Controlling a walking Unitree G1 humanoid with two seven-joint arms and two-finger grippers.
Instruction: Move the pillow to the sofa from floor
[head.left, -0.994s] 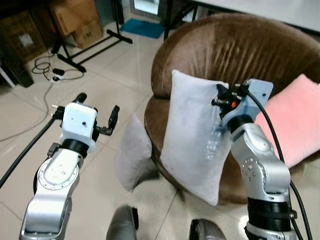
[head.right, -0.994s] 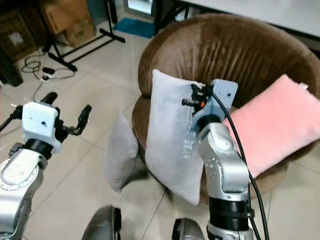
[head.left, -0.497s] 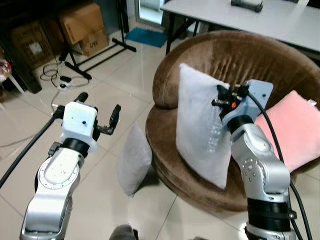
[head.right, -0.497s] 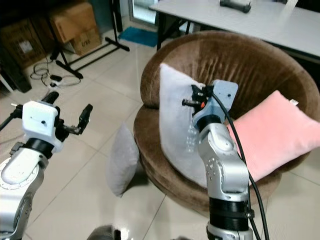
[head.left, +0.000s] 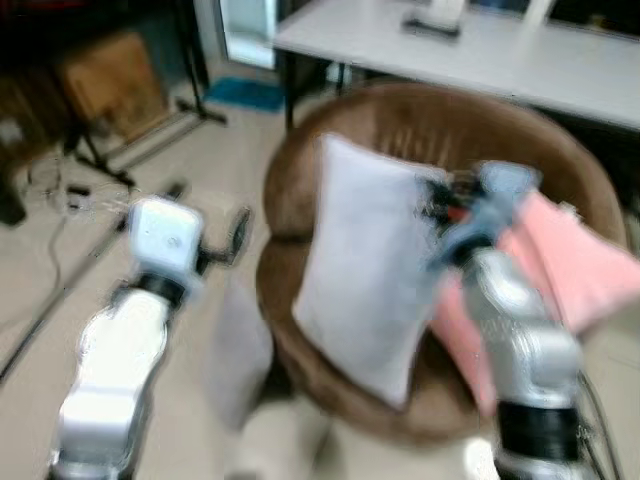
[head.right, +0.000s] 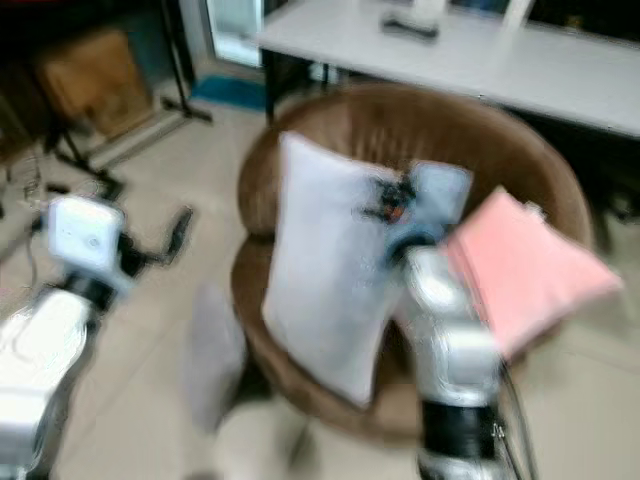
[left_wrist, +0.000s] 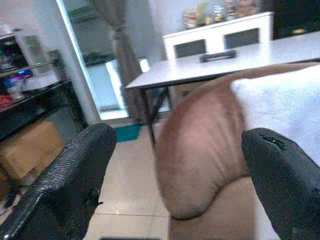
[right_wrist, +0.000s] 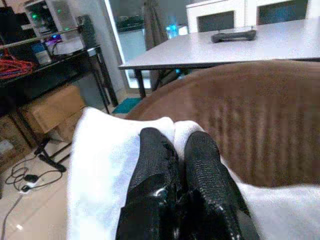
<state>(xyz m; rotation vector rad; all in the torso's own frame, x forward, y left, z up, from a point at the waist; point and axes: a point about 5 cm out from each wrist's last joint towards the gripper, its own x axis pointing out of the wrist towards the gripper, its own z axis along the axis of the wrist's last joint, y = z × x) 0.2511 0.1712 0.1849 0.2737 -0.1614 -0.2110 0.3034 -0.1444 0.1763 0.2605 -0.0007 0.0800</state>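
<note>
A pale grey pillow (head.left: 360, 270) hangs upright over the seat of the round brown sofa (head.left: 420, 120). My right gripper (head.left: 435, 200) is shut on its upper edge. In the right wrist view the two black fingers (right_wrist: 155, 150) pinch the white fabric (right_wrist: 100, 165) with the sofa back behind. My left gripper (head.left: 208, 215) is open to the left of the sofa, holding nothing; its wrist view shows the sofa's side (left_wrist: 200, 150) between its spread fingers. The eye views are blurred.
A pink pillow (head.left: 590, 260) lies on the sofa's right side. A second grey pillow (head.left: 235, 350) leans on the floor by the sofa's left front. A white table (head.left: 500, 55) stands behind it. Cardboard boxes (head.left: 105, 85) and stand legs are at far left.
The whole view has shifted and blurred, so the camera moved. The held pillow hung before the sofa's front edge and is now over its seat. The left gripper stays open.
</note>
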